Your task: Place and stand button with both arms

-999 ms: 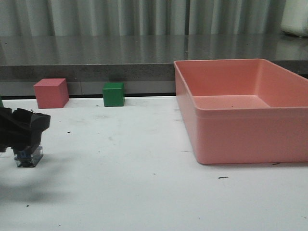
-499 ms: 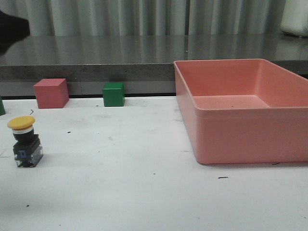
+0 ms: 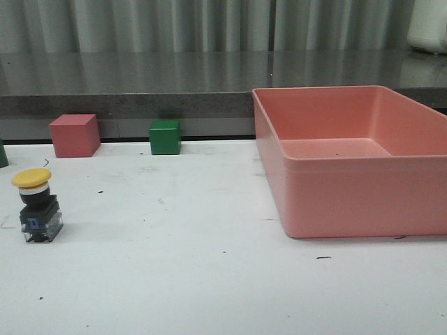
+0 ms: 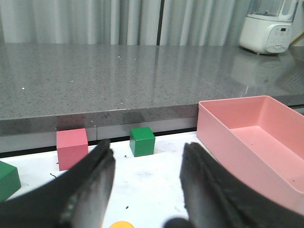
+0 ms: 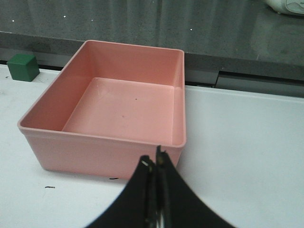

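- The button (image 3: 36, 205) stands upright on the white desk (image 3: 209, 279), yellow cap on top and clear-and-blue base flat on the surface, near the desk's left side in the front view.
- Nothing touches the button; bare desk lies on every side of it.
- The left gripper (image 4: 145, 190) shows only in its own wrist view, with its fingers (image 4: 95, 185) spread wide apart and nothing between them.
- A sliver of the yellow cap (image 4: 119, 224) peeks in just below the gap between those fingers, apart from both.
- Beyond the left fingers, the red cube (image 4: 72, 147) and the green cube (image 4: 142, 141) sit against the back edge of the desk, under the lip of the grey stone counter (image 4: 118, 76).
- Another green block (image 4: 8, 179) sits off to the side of the left fingers, partly cut off by the frame.
- The right gripper (image 5: 155, 190) has its fingers pressed together, holding nothing.
- Just beyond the right fingers sits the pink bin (image 5: 102, 156), its near wall close to the fingertips.
- Beside the bin, open white desk runs on towards the back edge.
- In the front view a broad open stretch of desk separates the button from the bin, well apart.
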You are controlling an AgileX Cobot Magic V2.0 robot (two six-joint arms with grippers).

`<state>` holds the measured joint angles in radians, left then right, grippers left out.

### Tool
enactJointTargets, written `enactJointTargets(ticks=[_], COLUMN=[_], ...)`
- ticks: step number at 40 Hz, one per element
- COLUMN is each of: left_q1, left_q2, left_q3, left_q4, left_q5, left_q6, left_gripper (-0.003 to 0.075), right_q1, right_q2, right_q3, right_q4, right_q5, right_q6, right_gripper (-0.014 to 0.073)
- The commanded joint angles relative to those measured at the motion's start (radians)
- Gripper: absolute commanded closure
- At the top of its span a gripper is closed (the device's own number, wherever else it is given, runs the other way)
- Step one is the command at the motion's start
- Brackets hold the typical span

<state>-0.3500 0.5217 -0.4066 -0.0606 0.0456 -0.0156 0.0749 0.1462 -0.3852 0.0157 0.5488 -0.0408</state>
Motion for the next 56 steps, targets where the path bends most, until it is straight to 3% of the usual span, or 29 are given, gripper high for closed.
enactJointTargets(ticks=[1, 10, 56], left_q1=[0.004, 0.004, 0.006], left_q2=[-0.099, -0.251, -0.337], left_q3=[-0.036, -0.036, -0.016], left_q4=[-0.007, -0.007, 0.002], left_q5=[0.035, 0.144, 0.144], left_q6=[0.002, 0.002, 0.0], left_gripper=[0.0533, 0.0741, 0.074], right_q1=[-0.005, -0.005, -0.005], right_q2=[0.01, 0.01, 0.01], right_q3=[-0.025, -0.025, -0.025], right_q4=[-0.007, -0.007, -0.007], right_q5=[-0.086, -0.086, -0.086], right_q6=[-0.007, -0.007, -0.007], right_gripper=[0.0662, 0.0662, 0.0662])
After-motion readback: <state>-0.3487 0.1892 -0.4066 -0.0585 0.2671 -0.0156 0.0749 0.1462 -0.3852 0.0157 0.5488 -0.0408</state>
